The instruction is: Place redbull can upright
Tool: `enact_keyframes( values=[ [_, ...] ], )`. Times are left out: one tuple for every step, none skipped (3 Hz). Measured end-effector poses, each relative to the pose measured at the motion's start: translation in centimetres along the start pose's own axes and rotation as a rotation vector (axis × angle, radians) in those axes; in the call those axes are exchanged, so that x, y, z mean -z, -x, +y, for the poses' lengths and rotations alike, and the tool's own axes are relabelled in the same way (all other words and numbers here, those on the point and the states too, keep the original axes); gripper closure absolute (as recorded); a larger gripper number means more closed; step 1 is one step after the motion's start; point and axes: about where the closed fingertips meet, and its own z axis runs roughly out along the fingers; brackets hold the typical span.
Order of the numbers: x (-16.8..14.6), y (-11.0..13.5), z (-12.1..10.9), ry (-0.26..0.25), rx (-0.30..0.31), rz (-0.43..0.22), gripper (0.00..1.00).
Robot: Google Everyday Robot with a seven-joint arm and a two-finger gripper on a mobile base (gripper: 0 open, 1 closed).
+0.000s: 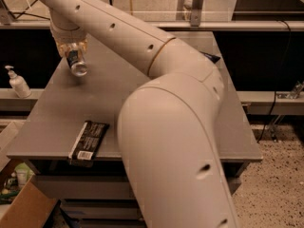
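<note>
While clamped, item 1, can (76,63): held between the jaws of the gripper (71,49), over the far-left corner of the counter (52,122), a little in from both edges. The upper body lies inside the translucent jaws, which close narrowly on its sides. The lower body and one silver end stick out below them. Can is tilted, not upright, with the silver end facing down and toward the near edge. Whether that end touches the counter cannot be told.

Item 2, arm (175,141): thick link rises from the near edge, right of centre, and fills the foreground. It bends at an elbow (185,65) over the far-right part of the counter. A slimmer link runs from there up and left to the wrist, which points down at the far-left corner.

Item 3, packet (88,139): dark, flat, barcode label. Lies at the near edge toward the near-left corner, well apart from the can.

Item 4, bag (211,57): only a dark corner shows past the elbow, near the far-right corner.

Item 5, bottle (18,82): white pump type, upright on a ledge beyond the left edge.
</note>
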Motion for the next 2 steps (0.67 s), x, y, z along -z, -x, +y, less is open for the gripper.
enact_keyframes(
  values=[
    [4.41,3.92,-1.04,-0.025,-0.066,0.005,1.0],
    [4.31,3.77,-1.02,-0.026,-0.065,0.005,1.0]
  ],
)
